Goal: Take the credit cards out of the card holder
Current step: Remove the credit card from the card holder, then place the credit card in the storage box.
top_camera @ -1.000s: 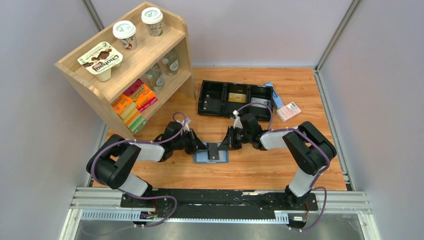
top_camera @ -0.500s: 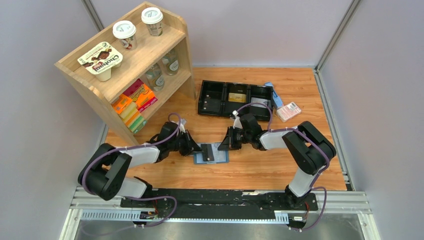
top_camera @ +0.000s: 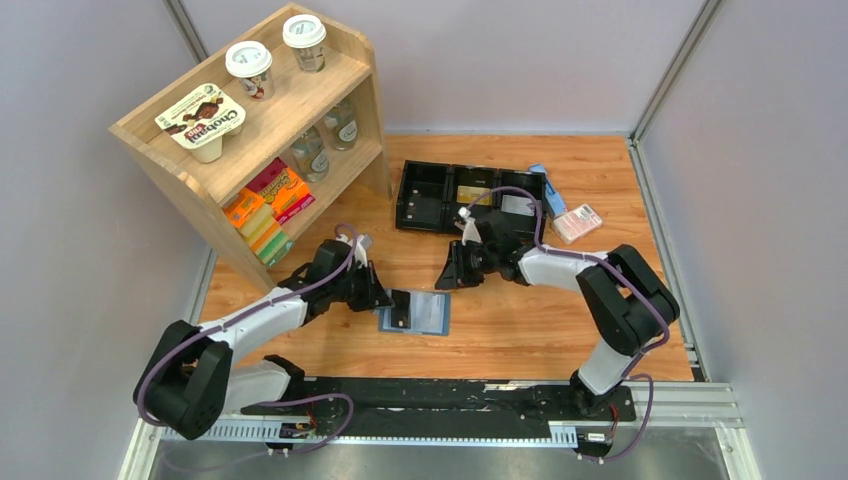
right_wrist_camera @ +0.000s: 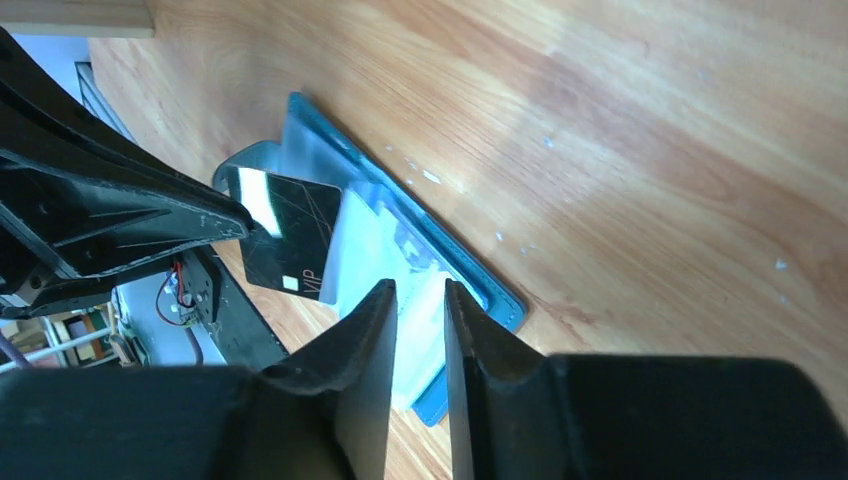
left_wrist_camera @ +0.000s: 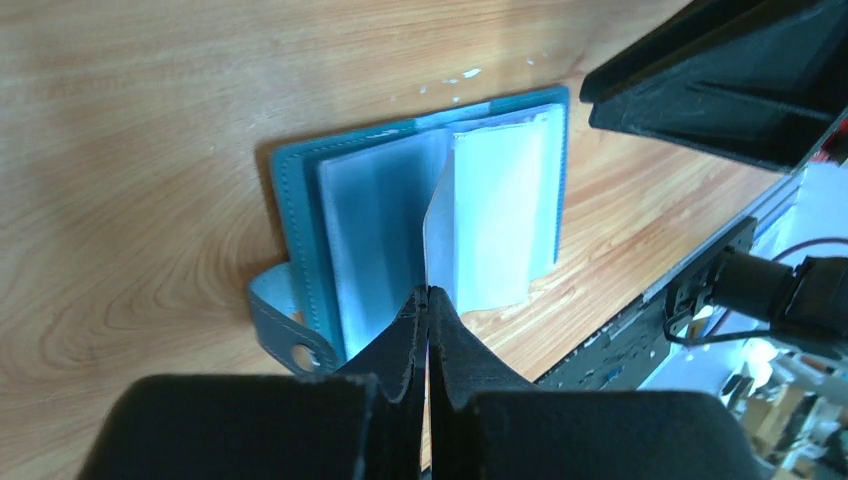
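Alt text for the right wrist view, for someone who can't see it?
The left claw pinches a clear sleeve page holding a plain black plastic credit card marked VIP over the open teal-blue folding card holder on the wooden table. The right claw hangs in the foreground, fingers slightly apart, holding nothing.

Top view looks down from behind; both close wrist views share the card holder [top_camera: 432, 312].

Bright, even light — glare on the tabletop [right_wrist_camera: 600, 140] (wrist foregrounds blurred)
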`<act>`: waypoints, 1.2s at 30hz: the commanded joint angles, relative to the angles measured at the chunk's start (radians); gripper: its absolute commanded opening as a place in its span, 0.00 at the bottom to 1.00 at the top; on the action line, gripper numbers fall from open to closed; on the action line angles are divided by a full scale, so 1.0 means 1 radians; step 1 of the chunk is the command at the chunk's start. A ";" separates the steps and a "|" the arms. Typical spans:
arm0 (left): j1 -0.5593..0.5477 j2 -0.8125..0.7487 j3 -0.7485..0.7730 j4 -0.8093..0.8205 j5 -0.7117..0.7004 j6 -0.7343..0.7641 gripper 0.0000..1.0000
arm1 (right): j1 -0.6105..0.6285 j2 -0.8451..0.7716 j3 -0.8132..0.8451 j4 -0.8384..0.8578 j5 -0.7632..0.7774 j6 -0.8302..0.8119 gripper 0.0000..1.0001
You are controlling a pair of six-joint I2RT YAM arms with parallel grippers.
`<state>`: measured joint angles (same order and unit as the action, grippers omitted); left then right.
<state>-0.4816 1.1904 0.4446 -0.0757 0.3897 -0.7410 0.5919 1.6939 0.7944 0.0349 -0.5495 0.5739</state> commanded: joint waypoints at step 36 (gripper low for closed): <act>0.001 -0.229 0.249 -0.145 0.365 0.443 0.00 | 0.088 0.004 0.508 -0.645 -0.572 -0.968 0.36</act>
<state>-0.4820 0.9691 0.6289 -0.2050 0.7261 -0.3641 0.6731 1.6779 1.2438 -0.5320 -1.0531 -0.3267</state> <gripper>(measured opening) 0.007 0.475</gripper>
